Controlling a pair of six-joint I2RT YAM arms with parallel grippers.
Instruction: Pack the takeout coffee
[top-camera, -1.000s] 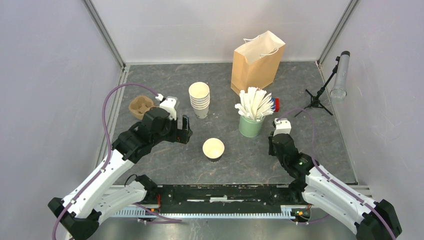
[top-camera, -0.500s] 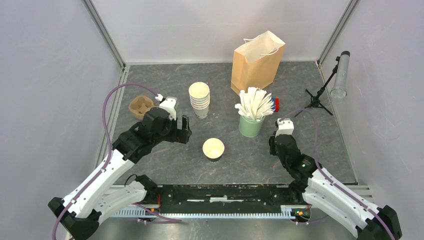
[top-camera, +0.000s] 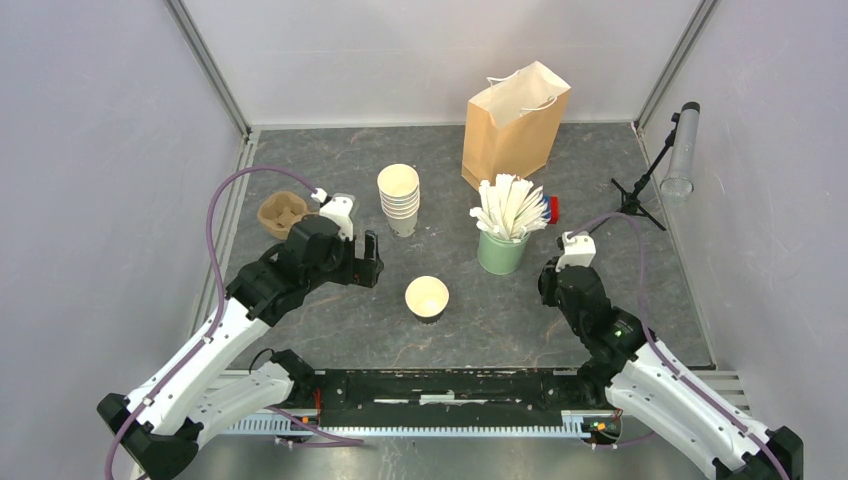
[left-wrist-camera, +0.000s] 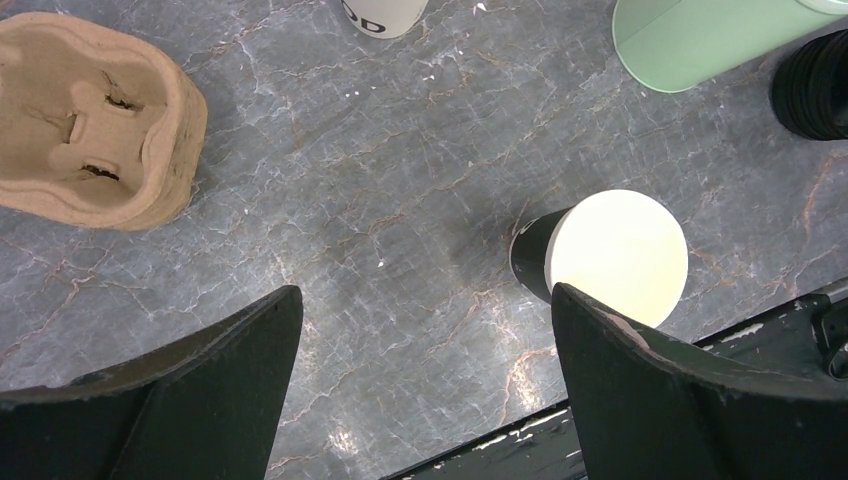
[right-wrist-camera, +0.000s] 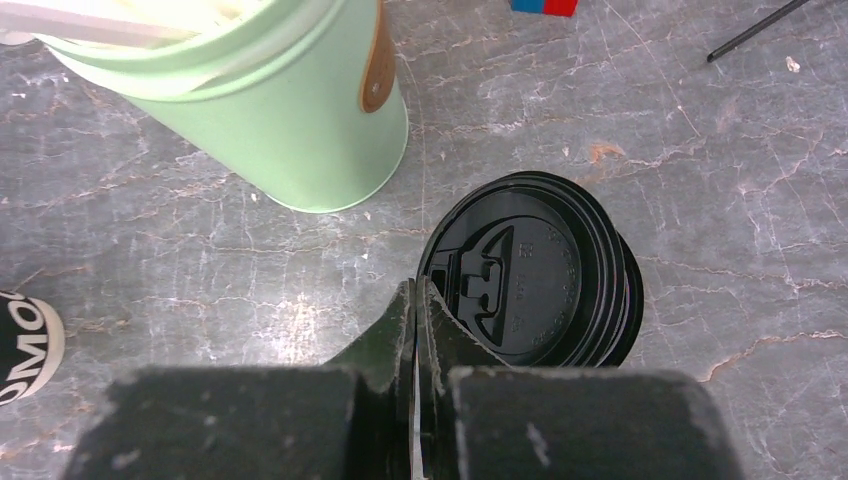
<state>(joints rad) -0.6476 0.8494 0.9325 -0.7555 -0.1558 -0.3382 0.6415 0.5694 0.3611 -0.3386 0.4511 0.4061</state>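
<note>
One takeout coffee cup (top-camera: 427, 297), cream with a dark base, stands alone and open-topped near the table's middle; it also shows in the left wrist view (left-wrist-camera: 615, 255). My left gripper (top-camera: 369, 257) hovers just left of it, jaws wide open (left-wrist-camera: 425, 295) with only bare table between them. A stack of black lids (right-wrist-camera: 530, 275) sits beside the green cup. My right gripper (right-wrist-camera: 415, 290) is shut, holding nothing, above the lids. In the top view the right gripper (top-camera: 556, 282) covers the lids. The brown paper bag (top-camera: 515, 125) stands upright at the back.
A stack of lidless cream cups (top-camera: 399, 198) stands behind the single cup. The green cup of white sticks (top-camera: 503, 245) is close to my right gripper. A cardboard cup carrier (top-camera: 282, 213) lies at left. A small tripod (top-camera: 635, 195) stands at the right edge.
My right gripper's jaws have closed above the lids, and its wrist has risen slightly. The left arm and the cup have not moved.
</note>
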